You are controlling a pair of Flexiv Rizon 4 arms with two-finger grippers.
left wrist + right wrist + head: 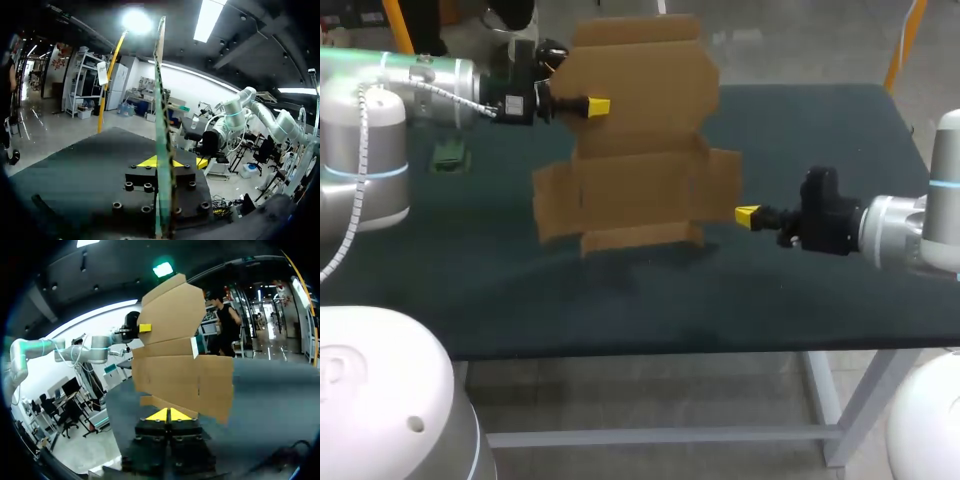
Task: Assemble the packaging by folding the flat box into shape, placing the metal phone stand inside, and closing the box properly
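A broad tabletop (800,300) fills most of the head view, covered in a dark, matte, green-black surface that looks flat and unbroken out to its straight front edge. The surface reads darker in a soft patch near its middle (no hard outline to it). The same dark covering shows in both wrist views, running away to a far edge. Under the front edge stands a pale metal frame: a slanted leg (825,405) drops from the right part of the tabletop, and a horizontal crossbar (660,436) runs low between the supports, meeting that leg near its foot.
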